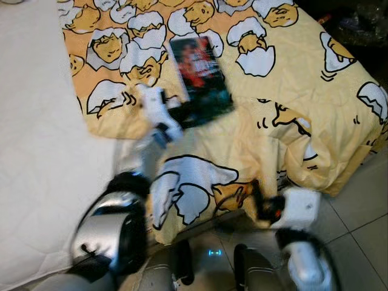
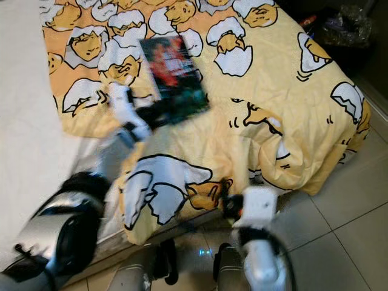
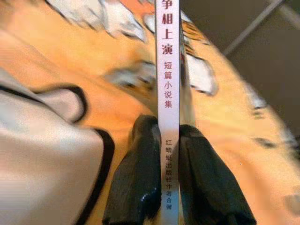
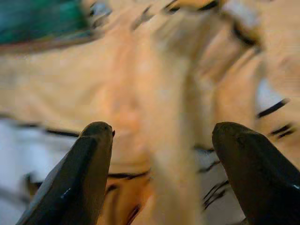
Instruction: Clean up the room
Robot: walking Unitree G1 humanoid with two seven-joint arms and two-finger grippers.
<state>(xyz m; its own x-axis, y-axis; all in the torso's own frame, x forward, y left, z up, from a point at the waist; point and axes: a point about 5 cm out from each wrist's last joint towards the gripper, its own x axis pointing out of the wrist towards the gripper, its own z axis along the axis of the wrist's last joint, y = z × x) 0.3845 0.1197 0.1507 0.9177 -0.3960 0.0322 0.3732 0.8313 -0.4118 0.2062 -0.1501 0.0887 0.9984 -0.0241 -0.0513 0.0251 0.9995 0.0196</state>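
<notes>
One flat glossy book (image 1: 200,76) pinched in left gripper (image 3: 169,140), right gripper (image 4: 161,136) spread over soft rumpled blanket (image 1: 285,79).

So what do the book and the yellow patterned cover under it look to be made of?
Book: paper with a glossy dark cover, judging by its sheen and the printed white spine between the left gripper fingers. Blanket: soft matte woven fabric, probably cotton; it creases and drapes over the bed edge.

Bed (image 1: 36,151), white quilted mattress, beside tiled floor (image 1: 364,212).
Directly on it: yellow egg-cartoon blanket (image 1: 291,91), rumpled, its edge hanging over the bed's side.
</notes>
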